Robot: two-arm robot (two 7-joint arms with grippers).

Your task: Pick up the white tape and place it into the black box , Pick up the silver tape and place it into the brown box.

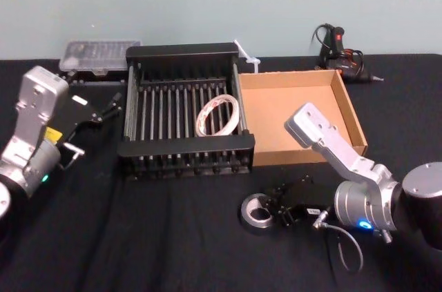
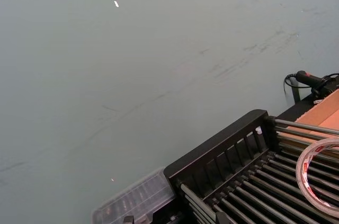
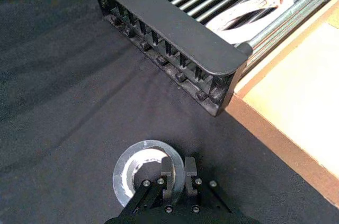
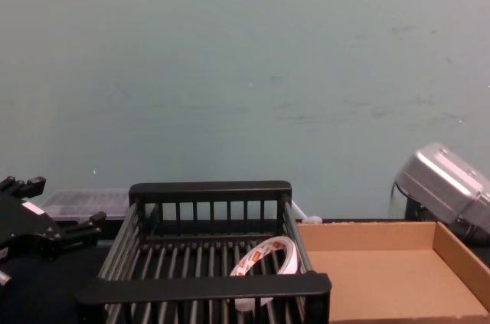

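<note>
The silver tape (image 1: 257, 210) lies flat on the black cloth in front of the black box (image 1: 186, 146). My right gripper (image 1: 277, 210) is down at the roll's right side. In the right wrist view its fingers (image 3: 168, 173) pinch the wall of the silver tape (image 3: 139, 173), one in the hole and one outside. The white tape (image 1: 217, 114) leans inside the black box at its right end, also seen as the white tape (image 4: 264, 259). The brown box (image 1: 304, 109) stands empty just right of the black box. My left gripper (image 1: 97, 123) is parked open at the left of the black box.
A clear plastic case (image 1: 97, 54) sits left of the black box at the back left. A black tool with cables (image 1: 338, 47) lies at the back right, and a white strip (image 1: 247, 56) pokes up between the boxes. Bare black cloth covers the front left.
</note>
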